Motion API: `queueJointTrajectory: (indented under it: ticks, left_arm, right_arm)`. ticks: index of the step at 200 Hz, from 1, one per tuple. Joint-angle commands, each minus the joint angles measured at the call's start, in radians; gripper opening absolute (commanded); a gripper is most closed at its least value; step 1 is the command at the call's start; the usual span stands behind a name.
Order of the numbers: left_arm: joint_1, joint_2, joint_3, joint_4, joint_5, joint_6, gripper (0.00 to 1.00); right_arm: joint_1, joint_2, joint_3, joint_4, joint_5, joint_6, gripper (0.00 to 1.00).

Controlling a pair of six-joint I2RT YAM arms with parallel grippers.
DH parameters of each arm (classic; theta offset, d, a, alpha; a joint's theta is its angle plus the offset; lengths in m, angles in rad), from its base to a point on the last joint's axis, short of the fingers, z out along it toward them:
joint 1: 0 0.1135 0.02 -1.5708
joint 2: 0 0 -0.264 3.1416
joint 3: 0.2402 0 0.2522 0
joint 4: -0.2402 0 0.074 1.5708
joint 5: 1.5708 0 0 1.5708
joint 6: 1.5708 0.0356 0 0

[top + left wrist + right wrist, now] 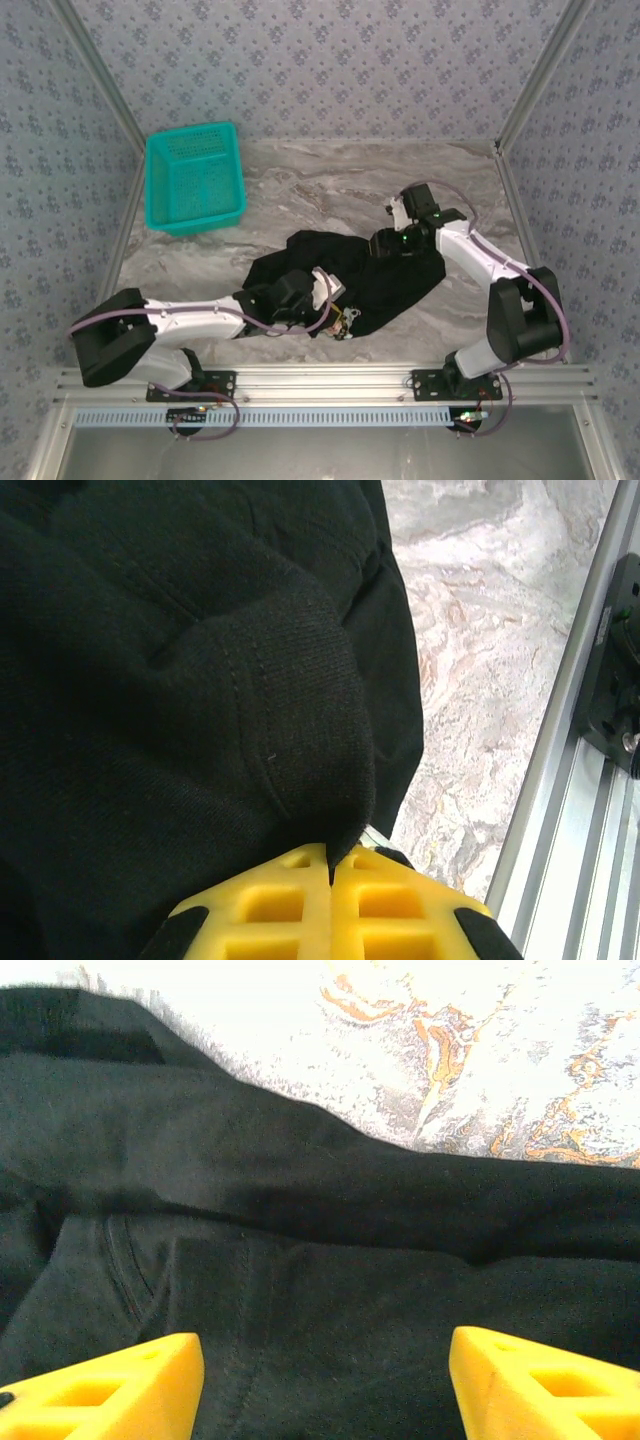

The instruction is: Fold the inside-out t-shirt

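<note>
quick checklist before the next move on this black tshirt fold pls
1. The left jaws are shut on a fold of the soft black cloth t-shirt: ok.
2. The right jaws are open over the cloth, gripping nothing: ok.
3. T-shirt spread flat for folding: not ok, it lies bunched mid-table.
4. The teal plastic mesh basket is apart from the shirt: ok.
5. All cloth is on the grey marbled table: not ok, the left jaws hold part of it up.
6. Which face of the shirt is outward: cannot tell.
</note>
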Motion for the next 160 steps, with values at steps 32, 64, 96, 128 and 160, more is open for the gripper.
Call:
queueJointTrajectory:
  ticks: [32, 64, 96, 128, 160]
  left_arm:
    - [0.142, -0.208, -0.018, -0.037, -0.121, -0.13, 0.0]
    - [0.249, -0.297, -0.033, -0.054, -0.108, -0.163, 0.0]
    - [0.31, -0.332, -0.042, -0.08, -0.089, -0.154, 0.0]
    - [0.329, -0.337, -0.041, -0.089, -0.084, -0.151, 0.0]
    - [0.334, -0.339, -0.042, -0.087, -0.075, -0.152, 0.0]
  right_arm:
    - [-0.008, 0.054, 0.014, 0.048, -0.187, -0.3, 0.68]
    - [0.01, 0.079, 0.046, 0.097, -0.189, -0.394, 0.68]
    - [-0.008, 0.166, 0.118, 0.007, -0.193, -0.471, 0.67]
    - [-0.015, 0.213, 0.12, -0.009, -0.267, -0.497, 0.67]
    - [-0.006, 0.271, 0.141, -0.047, -0.238, -0.508, 0.65]
